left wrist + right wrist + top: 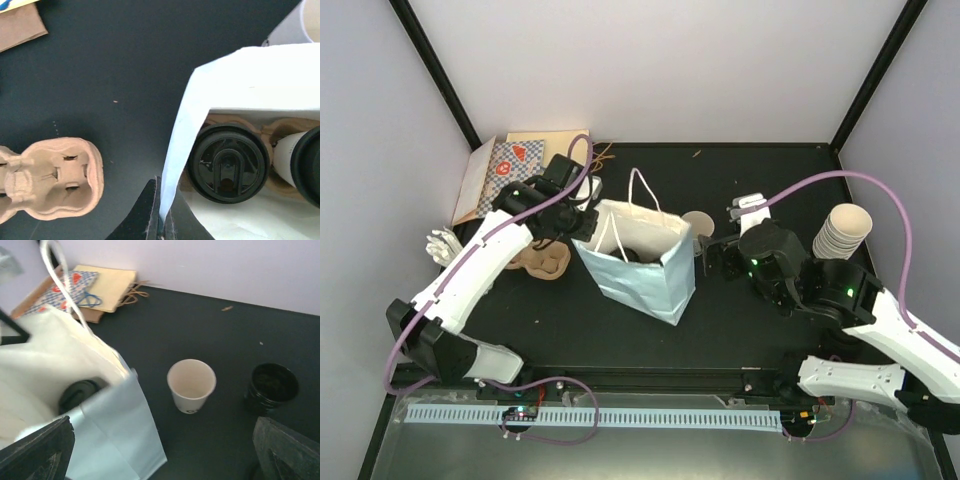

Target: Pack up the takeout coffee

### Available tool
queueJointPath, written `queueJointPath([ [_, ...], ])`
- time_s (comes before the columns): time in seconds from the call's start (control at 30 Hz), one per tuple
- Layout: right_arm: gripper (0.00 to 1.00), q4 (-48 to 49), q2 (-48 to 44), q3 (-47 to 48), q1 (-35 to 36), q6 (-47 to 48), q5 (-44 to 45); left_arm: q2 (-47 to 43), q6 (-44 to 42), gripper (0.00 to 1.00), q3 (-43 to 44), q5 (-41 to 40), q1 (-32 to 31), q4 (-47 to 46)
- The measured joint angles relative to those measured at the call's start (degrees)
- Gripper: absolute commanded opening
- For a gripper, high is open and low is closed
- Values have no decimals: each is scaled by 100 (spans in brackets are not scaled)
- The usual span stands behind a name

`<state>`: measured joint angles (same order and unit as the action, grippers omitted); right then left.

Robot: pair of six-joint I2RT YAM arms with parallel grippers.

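Coffee cups (228,162) inside light blue bag (645,282), left claw (161,212) pinched on its rim, right claw (160,452) spread wide.

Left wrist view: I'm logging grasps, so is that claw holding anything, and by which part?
The left claw pinches the light blue paper bag by the top rim of its side wall, at the open mouth.

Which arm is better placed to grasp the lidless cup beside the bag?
Right: the right fingers, open, face the lidless cup; the left fingers pinch the bag at its rim.
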<state>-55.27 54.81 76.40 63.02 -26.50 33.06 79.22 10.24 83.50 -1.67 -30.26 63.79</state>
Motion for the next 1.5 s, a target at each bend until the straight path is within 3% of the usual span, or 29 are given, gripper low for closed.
queueJointPath([
  [0.2,100,-94,-111,-192,-599,-136,-76,238,-166,2,162,42,487,-31],
  [0.6,100,-90,-173,-496,-723,-192,-280,402,-262,6,378,461,769,-83],
  [0.73,100,-72,-188,-501,-728,-190,-330,400,-249,44,378,494,774,-76],
  [0.8,100,-66,-195,-501,-730,-190,-334,400,-256,53,413,490,780,-24],
  [1.07,100,-96,-254,-542,-752,-190,-317,42,-105,72,756,527,780,157],
  [1.3,100,13,-697,-1021,-752,-184,-328,-1405,125,86,686,85,903,236],
  [1.5,100,234,-992,-1436,-752,-179,-431,-2465,481,98,164,-518,1528,293],
])
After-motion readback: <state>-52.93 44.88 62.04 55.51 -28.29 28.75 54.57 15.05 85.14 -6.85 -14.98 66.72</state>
